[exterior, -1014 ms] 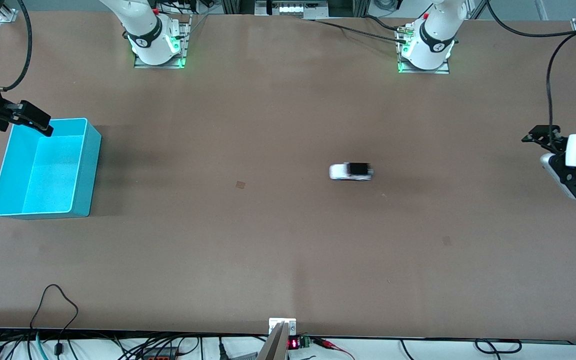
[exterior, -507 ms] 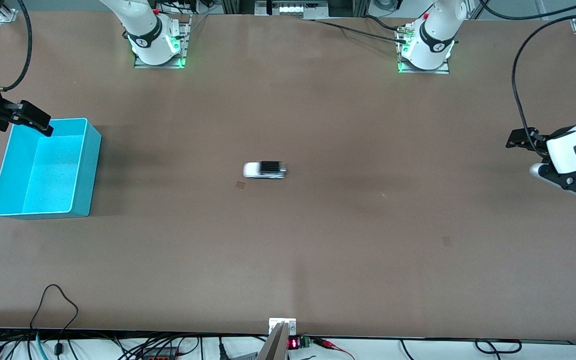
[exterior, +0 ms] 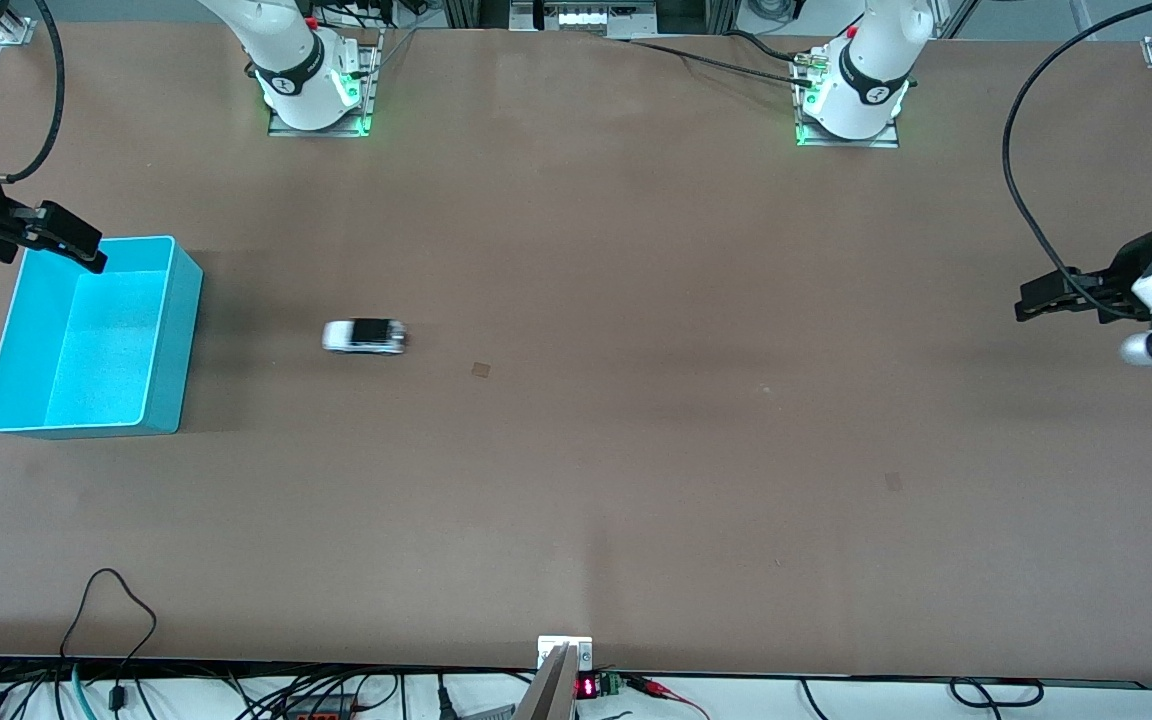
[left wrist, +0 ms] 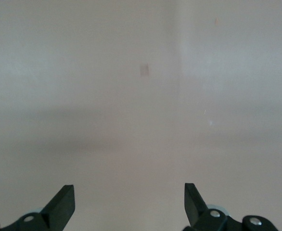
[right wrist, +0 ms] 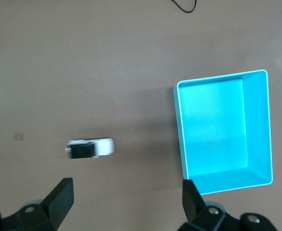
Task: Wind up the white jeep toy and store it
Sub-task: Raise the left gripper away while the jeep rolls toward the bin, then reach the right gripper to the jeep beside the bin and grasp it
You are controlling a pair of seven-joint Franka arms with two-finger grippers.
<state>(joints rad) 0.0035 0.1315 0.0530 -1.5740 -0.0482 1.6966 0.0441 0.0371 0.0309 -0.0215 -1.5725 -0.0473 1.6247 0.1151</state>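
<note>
The white jeep toy [exterior: 364,337], blurred, with a black roof panel, stands on its wheels on the brown table, a short way from the cyan bin [exterior: 86,340], toward the right arm's end. In the right wrist view the jeep [right wrist: 90,148] lies beside the bin [right wrist: 218,125], with nothing touching it. My right gripper [exterior: 76,245] hangs open and empty over the bin's corner, fingers wide [right wrist: 126,197]. My left gripper [exterior: 1066,310] hovers open at the left arm's end of the table, over bare tabletop [left wrist: 129,202]. The bin holds nothing.
A small dark square mark [exterior: 480,370] sits on the table near its middle. Cables and a power box [exterior: 586,686] run along the table edge nearest the front camera. Both arm bases [exterior: 311,85] [exterior: 851,95] stand along the edge farthest from that camera.
The jeep has rolled by itself across the table from the middle toward the cyan bin. The left gripper has turned and drawn back at its end of the table. The right arm stays still.
</note>
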